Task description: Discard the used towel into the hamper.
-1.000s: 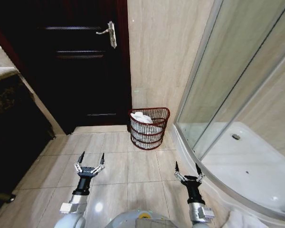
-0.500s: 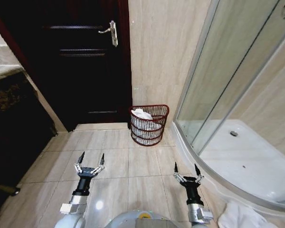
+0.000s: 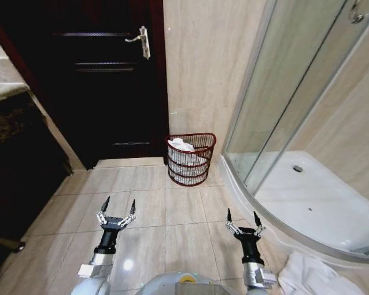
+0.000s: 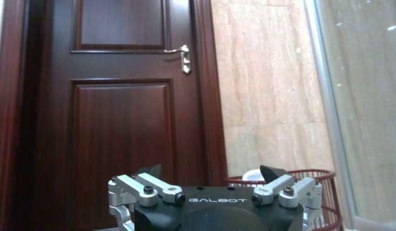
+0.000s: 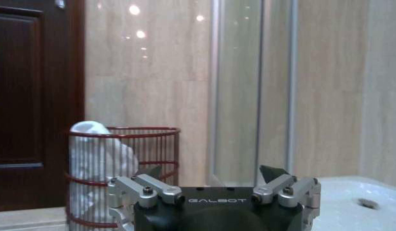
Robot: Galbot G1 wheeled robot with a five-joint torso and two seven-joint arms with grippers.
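- Hamper [image 3: 191,158] stands on the floor against the wall, between the dark door [image 3: 104,80] and the shower glass [image 3: 283,92]; white towel [image 3: 183,146] already sits inside, poking above the rim.
- Left gripper [image 3: 117,210] and right gripper [image 3: 241,220] hang low over the tiles, well apart from the hamper, fingers spread, both empty.
- Step: drop not done yet.
- Another white cloth [image 3: 307,275] lies on the floor by the right arm; next move means picking that up.
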